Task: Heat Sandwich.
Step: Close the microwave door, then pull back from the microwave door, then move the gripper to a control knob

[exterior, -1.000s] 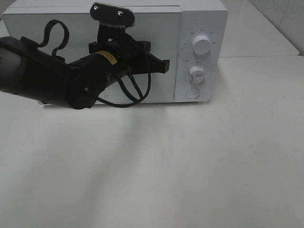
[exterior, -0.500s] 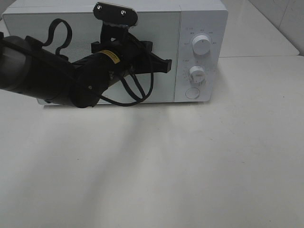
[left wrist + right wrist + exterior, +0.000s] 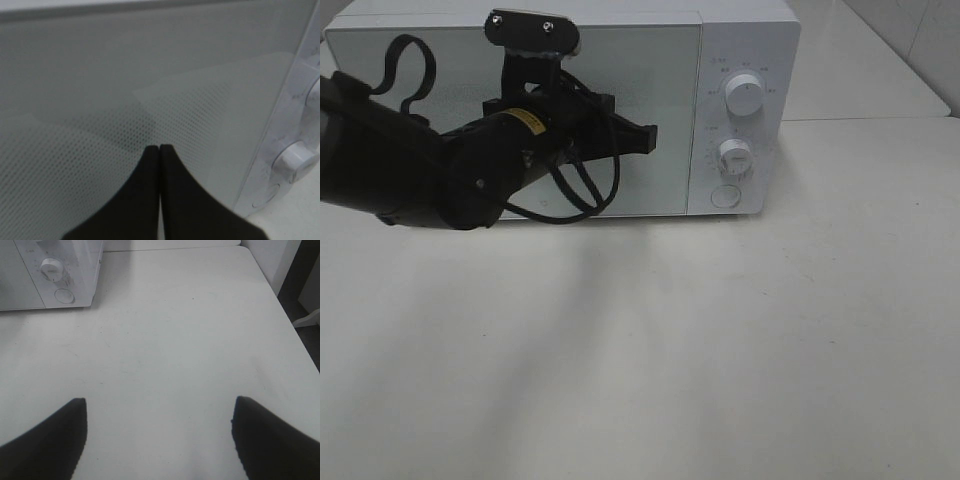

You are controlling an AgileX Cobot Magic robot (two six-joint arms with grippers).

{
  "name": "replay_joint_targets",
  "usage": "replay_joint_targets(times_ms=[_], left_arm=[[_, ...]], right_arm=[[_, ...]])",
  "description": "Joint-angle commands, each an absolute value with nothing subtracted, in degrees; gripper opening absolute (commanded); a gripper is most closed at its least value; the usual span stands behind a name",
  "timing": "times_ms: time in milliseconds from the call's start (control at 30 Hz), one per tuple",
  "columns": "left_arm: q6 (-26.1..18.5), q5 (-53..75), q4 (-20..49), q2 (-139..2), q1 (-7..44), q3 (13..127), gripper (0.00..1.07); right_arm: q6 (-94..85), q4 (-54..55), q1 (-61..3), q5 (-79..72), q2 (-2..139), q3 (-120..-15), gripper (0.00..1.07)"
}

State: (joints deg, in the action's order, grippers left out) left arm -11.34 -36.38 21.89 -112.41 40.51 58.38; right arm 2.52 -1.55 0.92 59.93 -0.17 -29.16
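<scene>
The sandwich is out of view. A white microwave (image 3: 748, 40) stands at the back of the table with its glass door (image 3: 660, 90) closed. My left gripper (image 3: 648, 138) hovers in front of the door's middle, pointing toward the control panel. In the left wrist view the left gripper (image 3: 159, 148) is shut with its two black fingers pressed together, nothing between them, close to the dotted door glass (image 3: 100, 150). My right gripper (image 3: 160, 402) is open over bare table, nothing between its fingers, well away from the microwave (image 3: 30, 285).
The control panel carries an upper knob (image 3: 745, 97), a lower knob (image 3: 734, 155) and a round button (image 3: 724, 195). The white table (image 3: 720, 340) stretches in front of the microwave. Its far edge (image 3: 280, 297) shows in the right wrist view.
My left arm has swung to the left across the door, away from the control panel, with its gripper still shut. The right gripper has not moved.
</scene>
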Motion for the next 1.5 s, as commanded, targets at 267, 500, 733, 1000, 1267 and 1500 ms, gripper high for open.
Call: replay_joint_targets(times_ms=[267, 500, 733, 1000, 1267, 1500], left_arm=[[-11.12, -31.46, 22.12, -104.39, 41.42, 48.76, 0.00], [-10.66, -22.98, 22.17, -97.63, 41.42, 44.23, 0.77], [-11.23, -17.36, 21.94, -92.42, 41.31, 40.62, 0.97], [-11.29, 0.00, 20.34, -85.14, 39.25, 39.65, 0.97], [-10.94, 20.11, 18.22, -78.32, 25.61, 39.65, 0.97], [-10.71, 28.25, 16.27, -72.14, 15.87, 39.65, 0.97]], right_arm=[[2.41, -1.66, 1.32, 59.42, -1.78, -28.99, 0.76], [2.41, -1.66, 1.32, 59.42, -1.78, -28.99, 0.76], [2.41, -1.60, 1.32, 59.42, -1.78, -28.99, 0.76], [2.41, -1.60, 1.32, 59.42, -1.78, -28.99, 0.76], [2.41, -1.60, 1.32, 59.42, -1.78, -28.99, 0.76], [2.41, -1.60, 1.32, 59.42, -1.78, -28.99, 0.76]])
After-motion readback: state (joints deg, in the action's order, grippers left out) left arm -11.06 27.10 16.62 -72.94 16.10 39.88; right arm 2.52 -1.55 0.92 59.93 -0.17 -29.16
